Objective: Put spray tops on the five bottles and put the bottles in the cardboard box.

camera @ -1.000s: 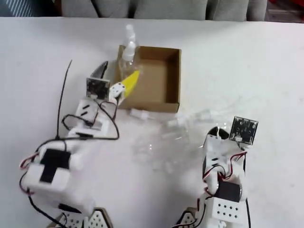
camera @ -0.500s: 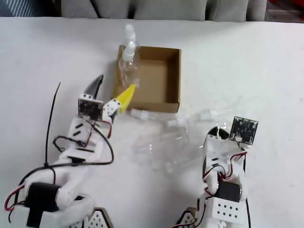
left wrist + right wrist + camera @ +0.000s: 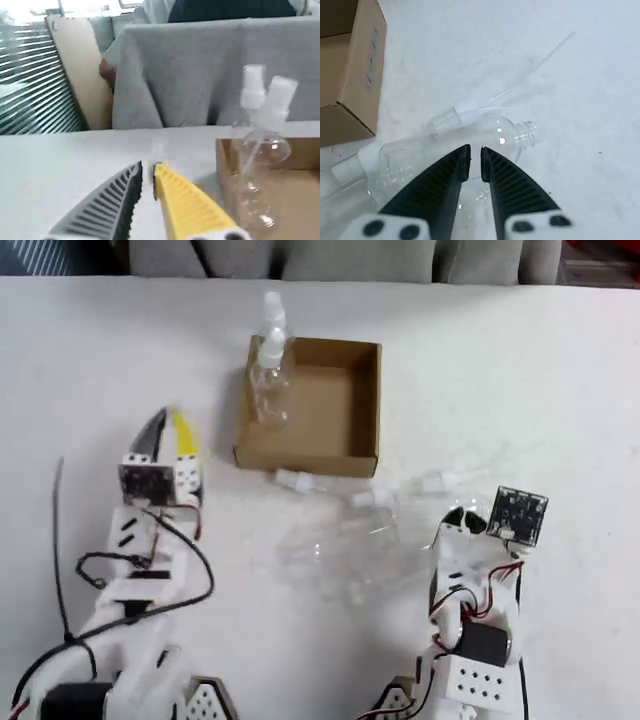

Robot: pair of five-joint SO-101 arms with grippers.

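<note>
No word or number can be read anywhere. The outer side wall of the cardboard box [image 3: 360, 105] carries a narrow strip of bluish print [image 3: 371, 59], seen in the right wrist view. Its characters are too small to make out.

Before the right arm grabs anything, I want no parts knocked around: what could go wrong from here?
1. The uncapped bottle lies on its side under the right gripper; a push could roll it away.
2. A loose spray top lies beside it; its thin tube could snag or bend.
3. The capped bottles stand by the cardboard box wall; dropping another in might tip them.
</note>
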